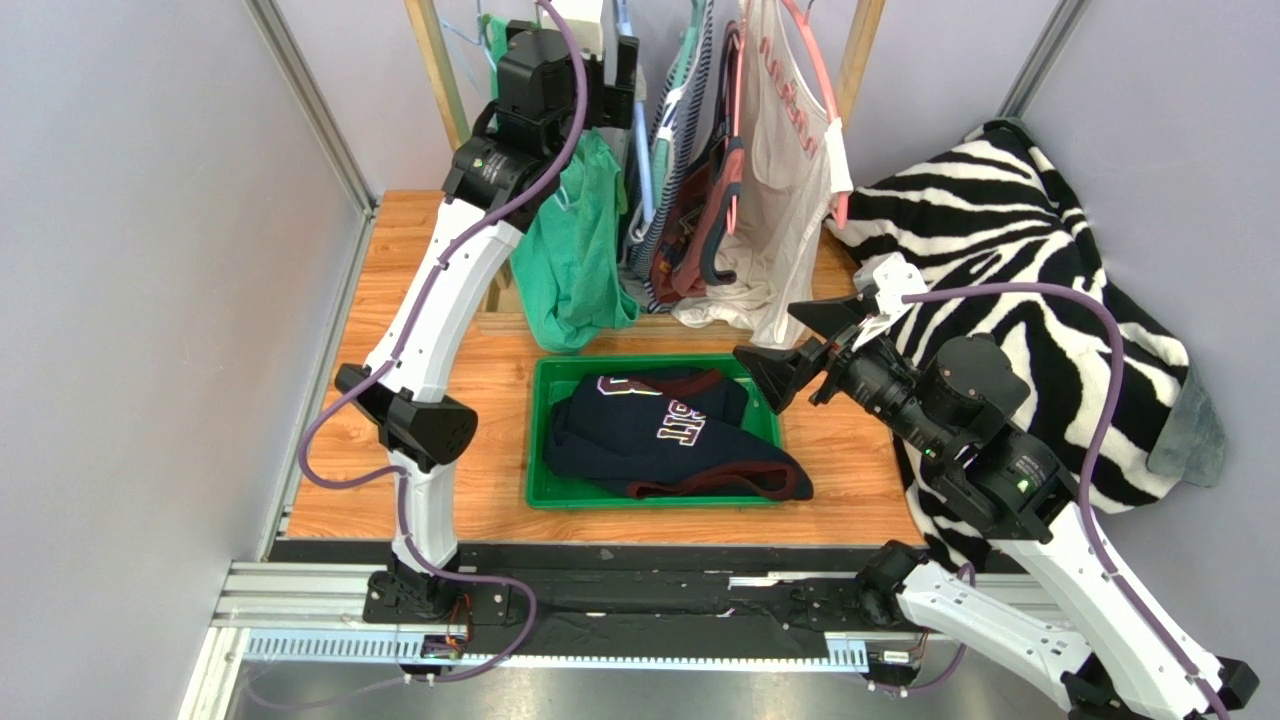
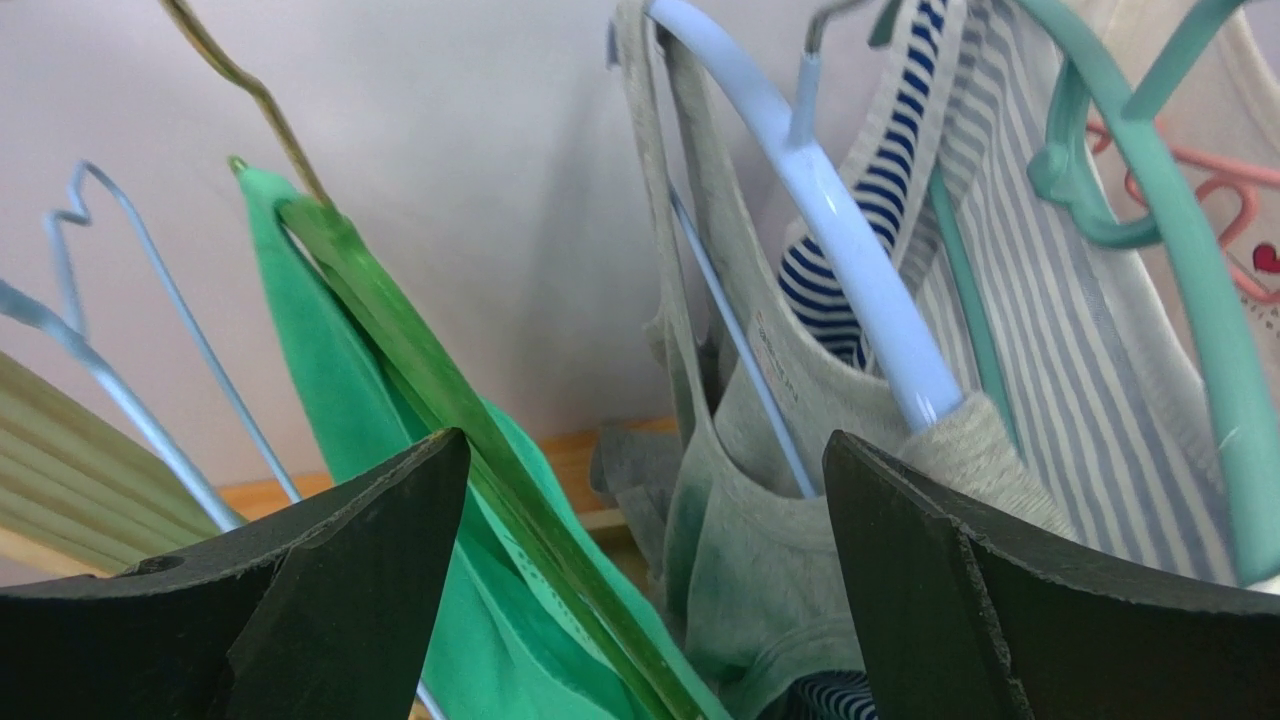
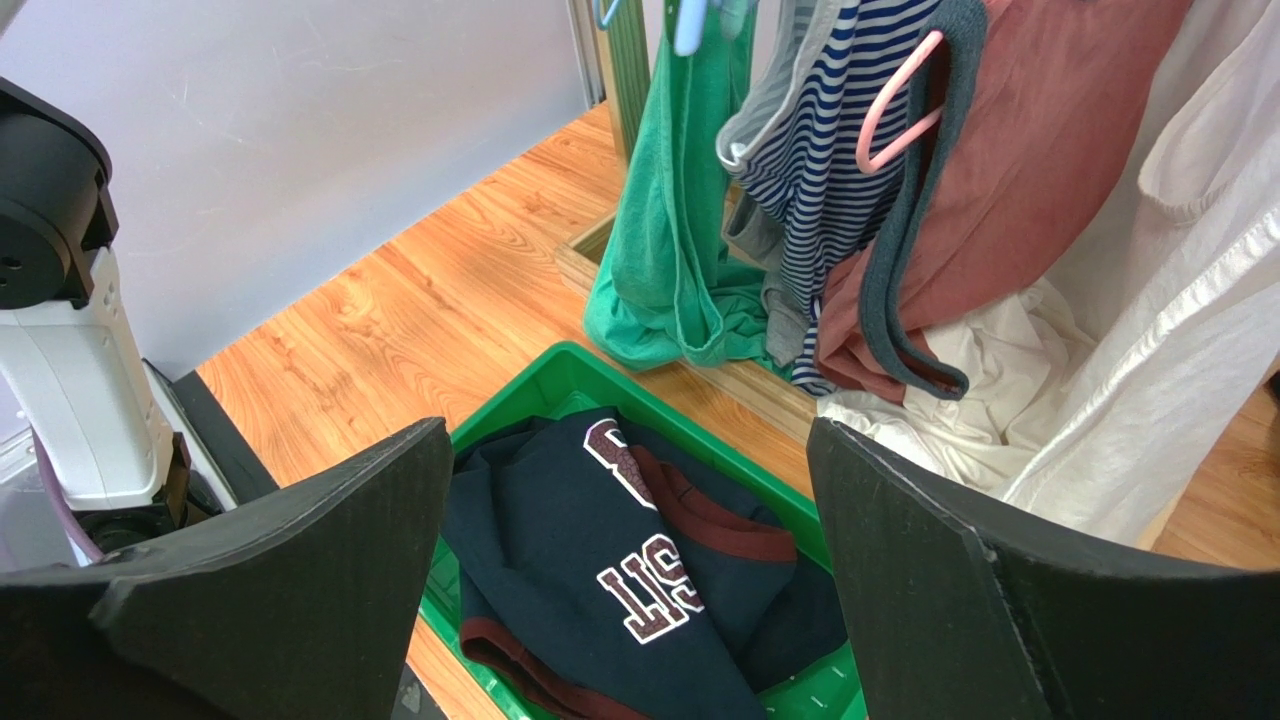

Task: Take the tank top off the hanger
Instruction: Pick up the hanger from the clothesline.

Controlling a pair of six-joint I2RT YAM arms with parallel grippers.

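A green tank top [image 1: 571, 255] hangs on a green hanger [image 2: 436, 398] at the left end of the clothes rack. My left gripper [image 1: 609, 68] is raised to the top of the rack beside it. In the left wrist view this gripper [image 2: 643, 443] is open, and the green hanger's arm and the green fabric [image 2: 338, 405] lie just beyond its left finger, not gripped. My right gripper [image 1: 793, 348] is open and empty, high over the right end of the green tray [image 1: 537, 435]; in the right wrist view [image 3: 628, 428] it faces the tray.
A navy tank top [image 1: 661, 428] with maroon trim lies in the tray. On the rack hang a grey top [image 2: 766, 510] on a light blue hanger [image 2: 842, 225], a striped top [image 3: 812, 165], a maroon top [image 1: 706, 210] and a white top [image 1: 781, 165]. A zebra blanket [image 1: 1022, 240] lies at the right.
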